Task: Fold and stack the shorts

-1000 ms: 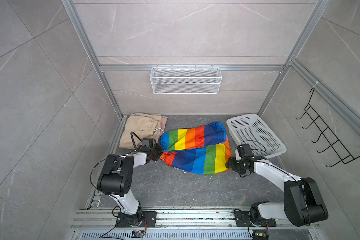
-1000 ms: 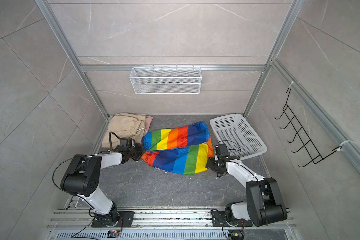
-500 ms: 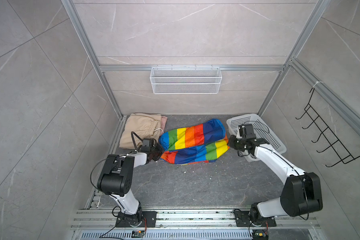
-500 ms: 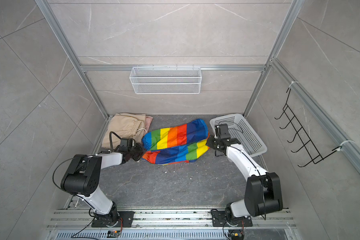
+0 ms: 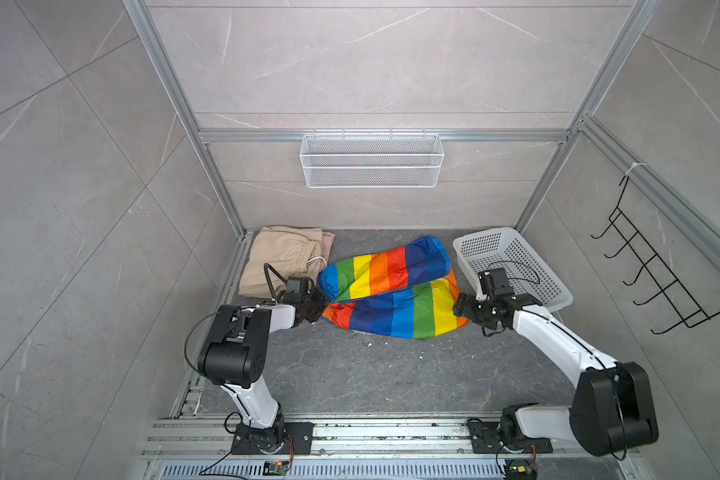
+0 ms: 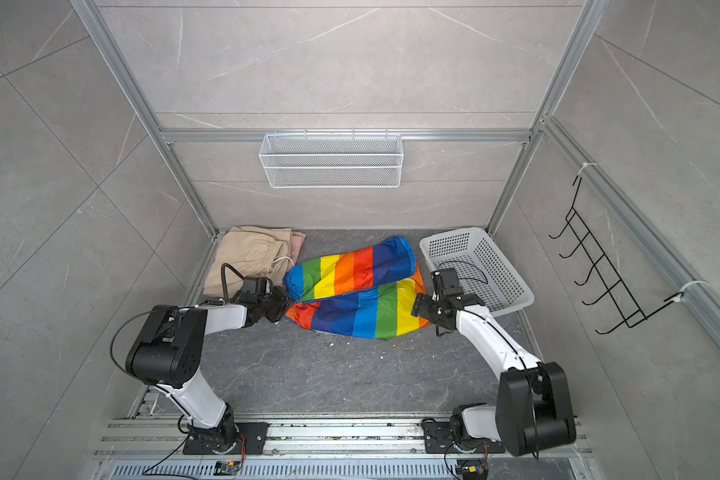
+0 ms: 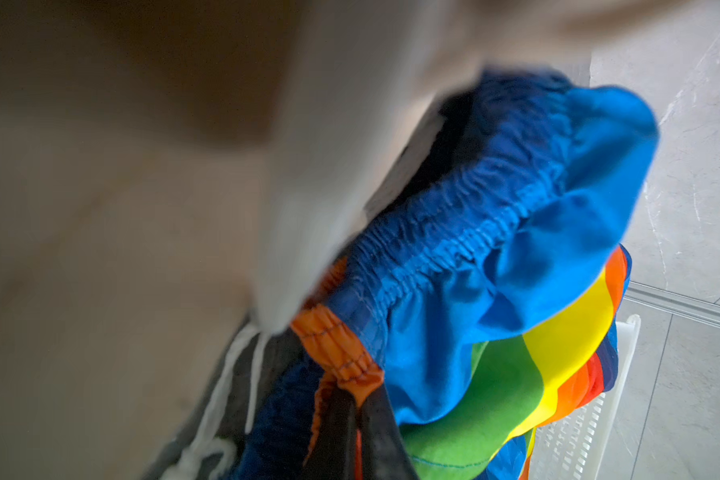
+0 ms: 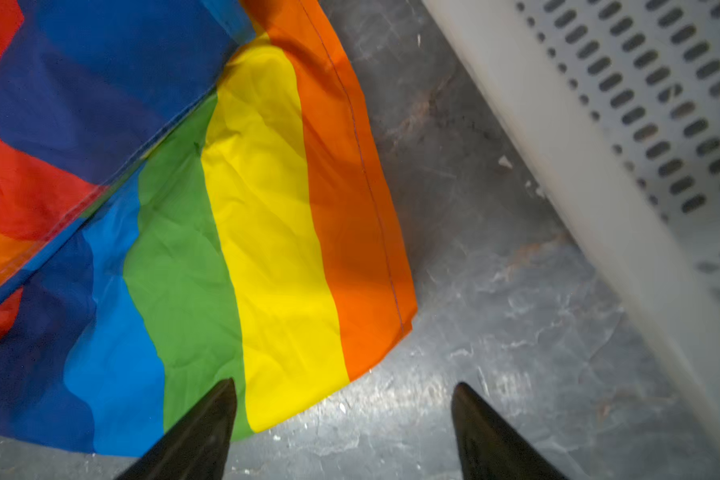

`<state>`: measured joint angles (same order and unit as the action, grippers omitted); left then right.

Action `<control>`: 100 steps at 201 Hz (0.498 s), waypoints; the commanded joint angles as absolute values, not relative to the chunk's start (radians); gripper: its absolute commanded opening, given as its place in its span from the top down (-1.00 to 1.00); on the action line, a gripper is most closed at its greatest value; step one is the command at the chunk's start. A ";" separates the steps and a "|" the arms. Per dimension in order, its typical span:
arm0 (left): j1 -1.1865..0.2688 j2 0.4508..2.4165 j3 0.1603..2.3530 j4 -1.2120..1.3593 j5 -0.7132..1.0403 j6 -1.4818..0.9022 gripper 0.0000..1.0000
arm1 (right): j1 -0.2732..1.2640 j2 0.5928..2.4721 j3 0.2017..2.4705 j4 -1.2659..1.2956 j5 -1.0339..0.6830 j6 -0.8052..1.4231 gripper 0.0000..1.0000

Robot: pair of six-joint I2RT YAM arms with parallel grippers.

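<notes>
Sitting at the back right of the dark grey stone-patterned desk (image 5: 371, 374), a white perforated plastic basket (image 5: 495, 245) (image 6: 458, 245) shows its slotted bottom, crossed only by the black cable loop from the right arm. A white wire-mesh basket (image 5: 371, 166) hangs on the back wall; what it holds cannot be told.

The shiny rainbow-striped shorts (image 5: 391, 299) (image 6: 358, 295) lie mid-desk between the two arms. One leg is puffed and runs from the gathered blue waistband toward the plastic basket; the other lies flat in front of it, and its orange hem ends just beside that basket.

The left pincer (image 5: 323, 305) (image 7: 352, 399) is clenched on the waistband's orange part, as the left wrist view shows. The right pincer (image 5: 460, 309) (image 8: 346, 386) is released and grasps nothing. In the right wrist view one fingertip lies over the flat leg's green and yellow stripes and the other over bare desk, with the basket wall (image 8: 599, 124) close by.

In the back left corner lie the folded plain beige fabric shorts (image 5: 275, 257) with a white drawstring, resting on the plain salmon-pink fabric shorts (image 5: 328, 243), of which only an edge shows. The left arm's wrist is just in front of this pile. A black wire hook rack (image 5: 649, 274) hangs on the right wall. Small pale specks dot the desk near the flat leg.
</notes>
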<state>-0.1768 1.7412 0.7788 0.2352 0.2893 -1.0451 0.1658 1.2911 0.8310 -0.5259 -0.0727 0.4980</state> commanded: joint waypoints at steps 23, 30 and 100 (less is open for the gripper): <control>-0.180 1.746 0.812 0.246 0.279 -1.046 1.00 | 0.164 1.226 0.652 -0.441 -0.186 0.584 -0.66; -0.184 1.745 0.816 0.245 0.277 -1.046 1.00 | 0.165 1.242 0.635 -0.403 -0.210 0.599 -0.63; -0.207 1.750 0.804 0.245 0.272 -1.046 1.00 | 0.169 1.513 0.704 0.000 -0.401 0.754 -0.31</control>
